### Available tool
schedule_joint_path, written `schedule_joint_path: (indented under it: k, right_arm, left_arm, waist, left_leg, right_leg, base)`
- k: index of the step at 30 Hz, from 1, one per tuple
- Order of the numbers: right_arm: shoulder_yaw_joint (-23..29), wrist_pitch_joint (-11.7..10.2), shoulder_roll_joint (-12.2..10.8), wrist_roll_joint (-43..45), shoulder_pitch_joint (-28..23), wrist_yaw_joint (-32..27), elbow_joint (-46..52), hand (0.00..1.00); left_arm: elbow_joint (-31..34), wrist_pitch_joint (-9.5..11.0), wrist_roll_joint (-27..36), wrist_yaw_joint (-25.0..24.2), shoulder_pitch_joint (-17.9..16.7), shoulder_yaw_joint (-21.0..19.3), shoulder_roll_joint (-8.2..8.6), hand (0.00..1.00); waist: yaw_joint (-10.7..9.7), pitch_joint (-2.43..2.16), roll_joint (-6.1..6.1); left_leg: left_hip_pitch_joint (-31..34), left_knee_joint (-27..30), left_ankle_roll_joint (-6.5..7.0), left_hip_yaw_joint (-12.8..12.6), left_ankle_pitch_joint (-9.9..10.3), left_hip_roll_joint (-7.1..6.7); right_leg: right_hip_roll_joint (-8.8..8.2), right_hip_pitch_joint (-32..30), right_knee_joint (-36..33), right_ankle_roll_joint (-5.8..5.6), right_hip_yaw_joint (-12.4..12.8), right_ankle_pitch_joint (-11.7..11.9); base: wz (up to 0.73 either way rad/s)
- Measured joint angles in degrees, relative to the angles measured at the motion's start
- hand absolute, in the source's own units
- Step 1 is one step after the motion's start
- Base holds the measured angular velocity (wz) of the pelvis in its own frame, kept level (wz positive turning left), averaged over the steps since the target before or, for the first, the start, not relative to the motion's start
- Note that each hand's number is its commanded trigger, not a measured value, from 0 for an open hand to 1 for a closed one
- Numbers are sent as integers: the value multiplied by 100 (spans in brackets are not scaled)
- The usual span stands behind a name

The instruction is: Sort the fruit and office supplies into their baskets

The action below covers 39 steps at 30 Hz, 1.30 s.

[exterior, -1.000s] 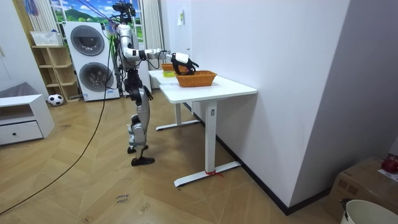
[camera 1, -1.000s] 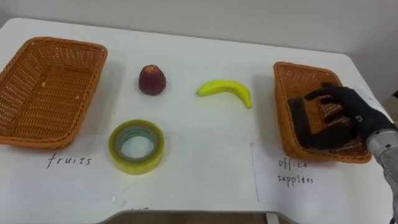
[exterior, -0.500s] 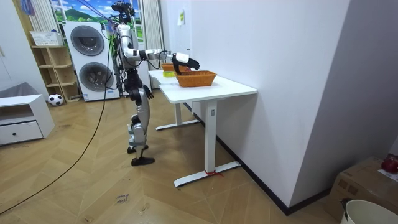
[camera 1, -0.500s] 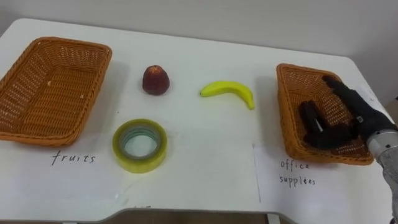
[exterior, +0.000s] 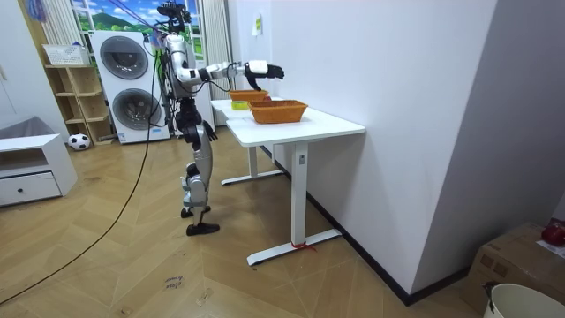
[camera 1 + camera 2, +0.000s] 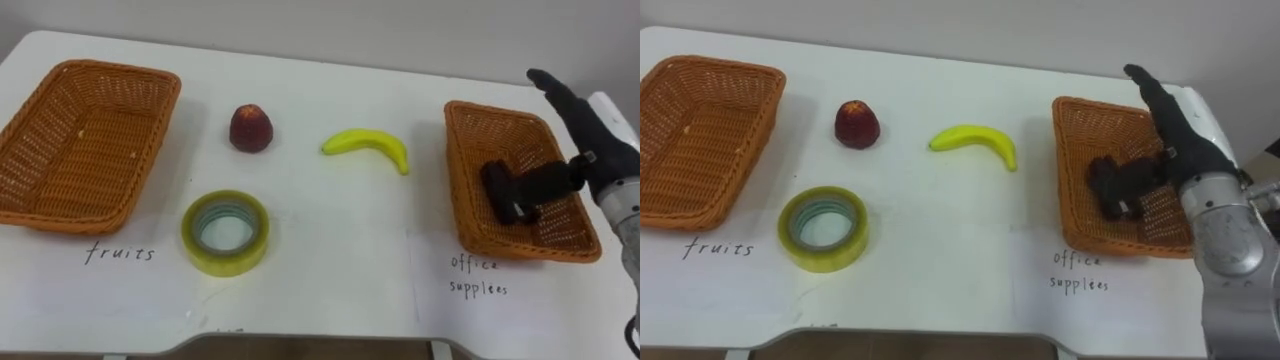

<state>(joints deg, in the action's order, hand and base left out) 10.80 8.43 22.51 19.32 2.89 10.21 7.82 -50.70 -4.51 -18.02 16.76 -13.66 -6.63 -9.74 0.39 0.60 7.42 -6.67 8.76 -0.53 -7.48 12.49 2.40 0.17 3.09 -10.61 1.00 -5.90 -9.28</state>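
While the left eye view looks down on the white rectangular tabletop (image 6: 330, 285), a wide orange-brown woven wicker basket (image 6: 40, 120) sits at the frame's left edge, and a narrower orange-brown wicker basket (image 6: 462, 200) sits at the right, each above a handwritten label; a small black blocky office item (image 6: 503, 195) lies inside this right basket. Between the baskets, a dark red round fruit (image 6: 250, 128) and a curved yellow banana (image 6: 367, 146) lie apart in the upper middle, and a yellow-green roll of clear adhesive tape (image 6: 226, 233) lies flat at lower centre-left, all on the bare tabletop. The black robot right hand (image 6: 592, 140) shows at the upper right, over the right basket's far corner, fingers straight and loose, grasping nothing; its thumb points toward the black item, and whether they touch cannot be told. In the room view, the robot stands upright at the table's end on the room view's left, in front of two white washing machines (image 5: 124, 62), its right arm stretched level with the hand (image 5: 265, 70) clear above the wicker baskets (image 5: 278, 111). In the right eye view, the right hand (image 6: 1180, 140) hangs at the upper right with fingers extended past the right basket's (image 6: 1070, 190) far rim, the black item (image 6: 1110, 188) on the basket floor by the thumb, and fruit, banana and tape on the table outside both baskets
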Motion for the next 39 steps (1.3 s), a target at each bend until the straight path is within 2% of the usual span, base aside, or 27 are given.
schedule_joint_path:
  k: [9, 12, 17, 22, 29, 33, 37, 39]
  right_arm:
    - [-56, -39, -60, -426, 39, -169, 617, 0]
    - [-122, -31, -60, -532, 39, -196, 642, 0]
    - [-509, -31, -165, -554, 36, -222, 641, 0]
    - [-730, -31, -181, -600, 36, -219, 645, 0]
    - [-1012, -30, -221, -858, 39, -193, 645, 0]
    - [-1173, -32, -316, -1276, 44, -202, 603, 0]
    - [-1319, -31, -612, -1455, 53, -187, 582, 0]
    - [-1455, -31, -690, -1523, 53, -145, 582, 0]
  left_arm:
    - [-201, 30, 31, 25, -232, 8, -27, 0]
    - [-242, -31, 30, 55, -286, 15, -30, 0]
    - [-245, -55, -23, 185, -342, 111, -25, 0]
    - [-230, -101, -74, 278, -345, 124, 5, 0]
    - [-213, -176, -89, 301, -176, 148, 0, 0]
    - [-211, -165, -105, 440, -45, 482, -35, 0]
    - [-213, -156, -160, 545, -70, 634, -26, 0]
    - [-214, -158, -172, 556, -127, 691, -29, 0]
  waist:
    - [53, -30, 13]
    - [103, -46, 24]
    - [222, -53, 9]
    - [334, -101, -64]
    - [358, -69, -131]
    - [416, -58, -153]
    - [482, -26, -200]
    - [490, -15, -214]
  left_leg:
    - [10, -5, 0, 9, 0, 3]
    - [12, -6, 0, 42, 1, 8]
    - [17, -5, 0, 131, 1, 4]
    - [16, -6, 0, 163, 0, 4]
    - [28, -3, 3, 223, -2, -3]
    - [56, -13, 3, 273, -1, 1]
    - [55, 3, 3, 245, -3, 3]
    - [69, 1, 3, 248, -2, 1]
  right_leg:
    - [-9, 18, -1, 0, -78, 0]
    - [-19, 31, -2, 1, -202, 1]
    - [-18, 58, -2, 2, -251, 2]
    - [-25, 75, -1, 2, -304, 2]
    - [-33, 82, 1, 2, -334, 2]
    - [-27, 75, 4, 2, -375, 2]
    - [-25, 76, 10, 2, -378, 2]
    - [-29, 65, 13, 2, -395, 2]
  base:
    - [1]
    - [5]
    - [8]
    - [5]
    - [2]
    - [4]
    - [0]
    - [2]
